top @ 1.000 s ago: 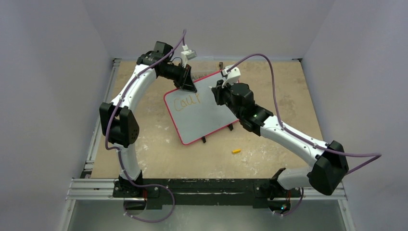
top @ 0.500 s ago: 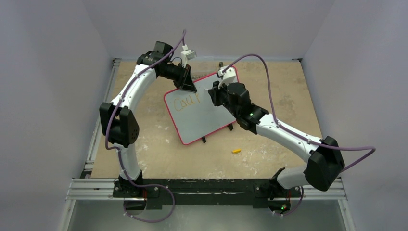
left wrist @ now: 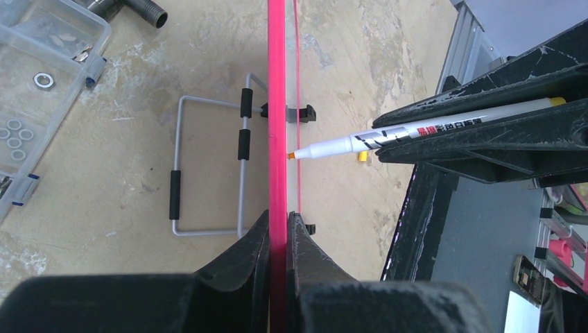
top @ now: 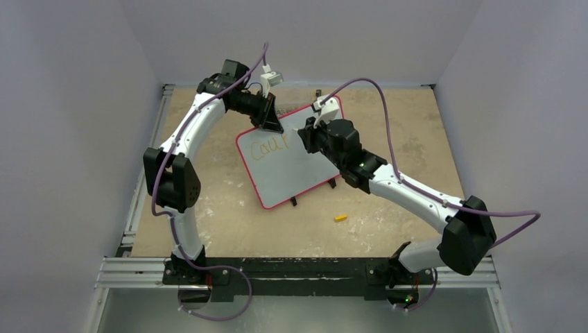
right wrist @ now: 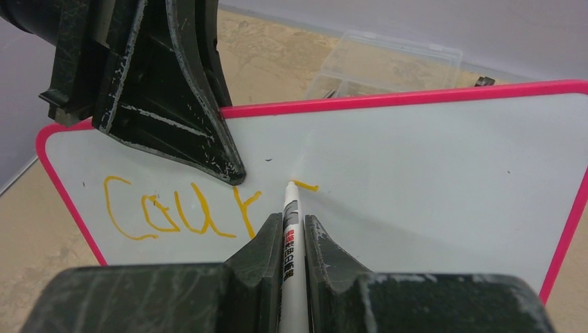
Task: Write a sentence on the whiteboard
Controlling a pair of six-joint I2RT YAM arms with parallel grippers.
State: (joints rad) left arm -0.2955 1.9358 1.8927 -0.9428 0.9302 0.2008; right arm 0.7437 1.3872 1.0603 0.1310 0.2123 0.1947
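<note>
The whiteboard (top: 288, 163) with its pink rim (right wrist: 388, 99) stands tilted on the table. My left gripper (top: 272, 125) is shut on its top edge, seen edge-on as a pink strip (left wrist: 277, 104) between the fingers. My right gripper (right wrist: 290, 225) is shut on a white marker (right wrist: 291, 229) whose tip touches the board face. The sentence (right wrist: 180, 208) reads "cour" in orange-yellow, with a short fresh stroke (right wrist: 306, 186) at the marker tip. From the left wrist the marker (left wrist: 388, 137) shows its orange tip at the board.
A small yellow cap (top: 340, 218) lies on the table in front of the board. A wire stand (left wrist: 208, 166) props the board from behind. A clear plastic parts box (left wrist: 41, 90) with nuts sits behind the board.
My right gripper shifted slightly left and down along the board with the marker, starting a new stroke after "cour". The left gripper and board stayed put.
</note>
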